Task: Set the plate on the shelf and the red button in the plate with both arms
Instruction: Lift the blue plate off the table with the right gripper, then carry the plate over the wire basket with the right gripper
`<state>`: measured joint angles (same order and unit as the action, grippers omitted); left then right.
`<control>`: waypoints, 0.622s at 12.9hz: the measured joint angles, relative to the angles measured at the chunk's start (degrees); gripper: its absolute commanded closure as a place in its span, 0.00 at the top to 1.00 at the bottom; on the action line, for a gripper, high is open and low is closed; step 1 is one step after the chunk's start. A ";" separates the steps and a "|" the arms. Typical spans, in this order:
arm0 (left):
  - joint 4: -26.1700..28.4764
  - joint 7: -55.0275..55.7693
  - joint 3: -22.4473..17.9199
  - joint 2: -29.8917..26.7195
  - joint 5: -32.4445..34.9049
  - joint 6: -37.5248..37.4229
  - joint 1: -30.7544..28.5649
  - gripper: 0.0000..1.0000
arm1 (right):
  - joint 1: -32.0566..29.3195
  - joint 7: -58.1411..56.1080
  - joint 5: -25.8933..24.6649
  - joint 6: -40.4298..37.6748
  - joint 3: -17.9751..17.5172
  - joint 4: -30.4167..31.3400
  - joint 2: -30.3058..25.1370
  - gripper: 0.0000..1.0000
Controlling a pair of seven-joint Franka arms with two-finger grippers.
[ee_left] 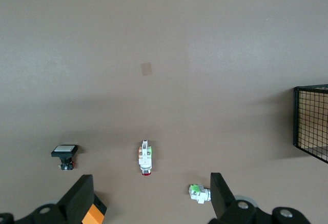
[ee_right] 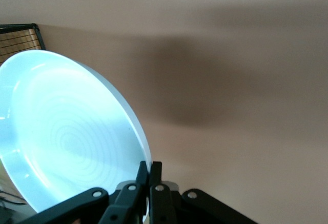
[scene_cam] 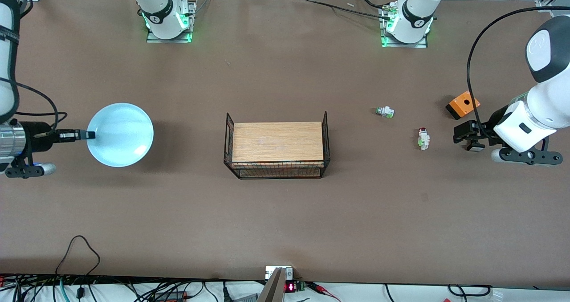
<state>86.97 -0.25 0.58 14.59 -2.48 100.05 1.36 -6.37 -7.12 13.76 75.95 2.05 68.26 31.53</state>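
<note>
Front view shows a brown table [scene_cam: 285,217] with a black wire basket [scene_cam: 277,145] holding a wooden board at its centre.

Right gripper [scene_cam: 89,135] sits toward the right arm's end of the table, its fingers clamped shut on the rim of the plate [scene_cam: 120,134] at the plate's nine o'clock edge. In the right wrist view the plate [ee_right: 66,137] is tilted, its hollow face turned toward the camera, with a dark shadow on the table beside it. Nothing lies between plate and basket.

Left gripper [scene_cam: 470,137] is toward the left arm's end of the table, fingers spread wide and holding nothing. The red button [scene_cam: 423,138] lies on its side at the gripper's nine o'clock, near but apart from it. Its long axis runs twelve to six in the front view, the red cap at the twelve o'clock end. In the left wrist view the red button [ee_left: 146,158] lies ahead of the open fingers [ee_left: 82,197].

Green-capped part [scene_cam: 384,112] lies at the button's ten o'clock, farther from the front camera. Orange box [scene_cam: 463,104] sits at the gripper's twelve o'clock. The left wrist view also shows a black part with a white face [ee_left: 64,155] on the table.
</note>
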 measured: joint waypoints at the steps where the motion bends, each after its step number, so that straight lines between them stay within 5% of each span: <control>1: -0.01 0.19 -0.07 0.00 -0.03 0.00 -0.19 1.00 | 0.85 2.29 0.03 -1.59 -0.20 -1.50 -0.23 0.00; 8: 0.07 0.21 1.06 1.83 -0.08 0.23 3.10 1.00 | 12.48 25.29 6.14 -3.99 -0.80 -3.62 -5.92 0.00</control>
<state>87.04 -0.04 1.64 16.42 -2.56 100.28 4.46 6.11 18.17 19.90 71.96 1.25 64.64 25.61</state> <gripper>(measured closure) 0.000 0.969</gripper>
